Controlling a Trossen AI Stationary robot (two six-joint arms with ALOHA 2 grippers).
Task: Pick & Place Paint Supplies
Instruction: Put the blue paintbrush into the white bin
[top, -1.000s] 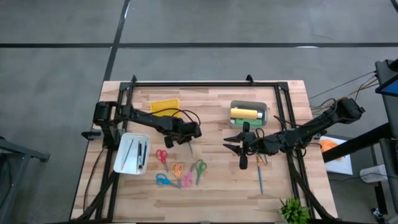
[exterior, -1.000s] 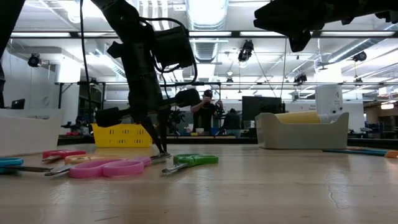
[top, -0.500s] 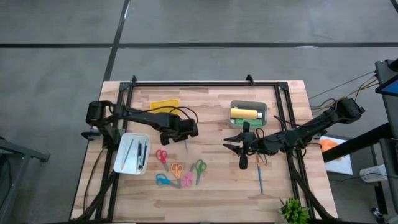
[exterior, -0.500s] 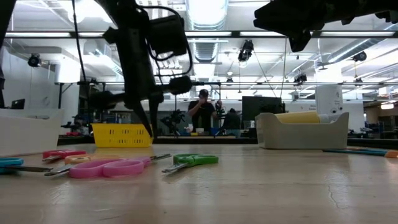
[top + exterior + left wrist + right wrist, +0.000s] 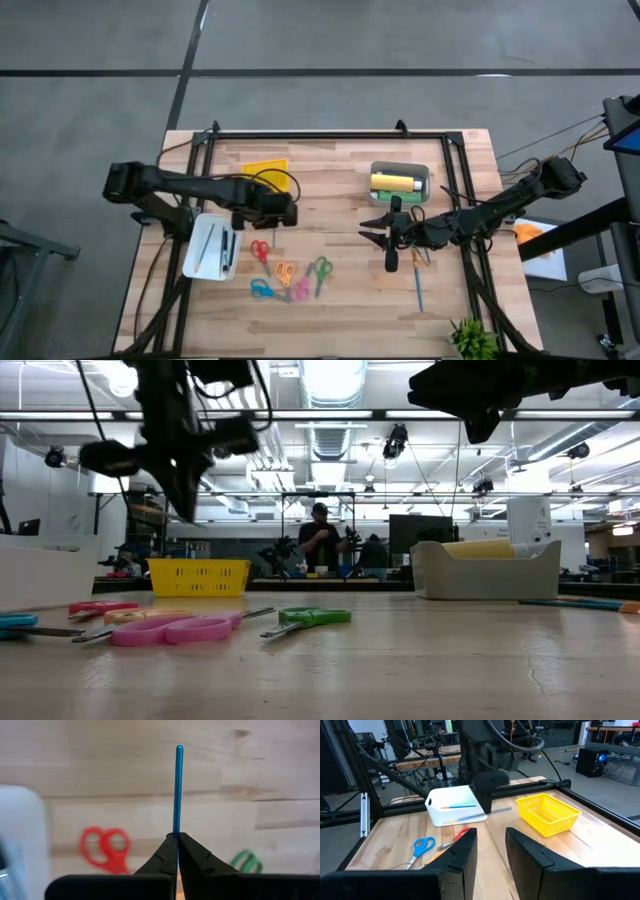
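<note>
My left gripper [image 5: 280,212] hangs above the table between the white tray [image 5: 196,262] and the scissors, shut on a thin blue stick [image 5: 177,790]. My right gripper [image 5: 390,228] waits level near the grey bin [image 5: 425,178] and stands open, nothing between its fingers [image 5: 490,852]. The bin holds a yellow bottle [image 5: 392,182] and a green one [image 5: 404,198], both lying down. Several brushes lie in the white tray. Another teal stick [image 5: 418,290] lies flat on the table near the front right. My left gripper pinches the blue stick around its middle between the two fingertips. The fingers come from above, pointing steeply down. The rest of the stick juts out on both sides of the fingertips, clear of the table.
Several coloured scissors [image 5: 285,275] lie on the table in front of my left gripper. A yellow basket [image 5: 264,170] stands at the back left, a small plant [image 5: 472,338] at the front right corner. A dark frame runs around the table's edges.
My left gripper has risen and gone toward the table's left edge, nearer the white tray, staying shut. The blue stick, whose tip was on the table by the scissors, is now lifted clear.
</note>
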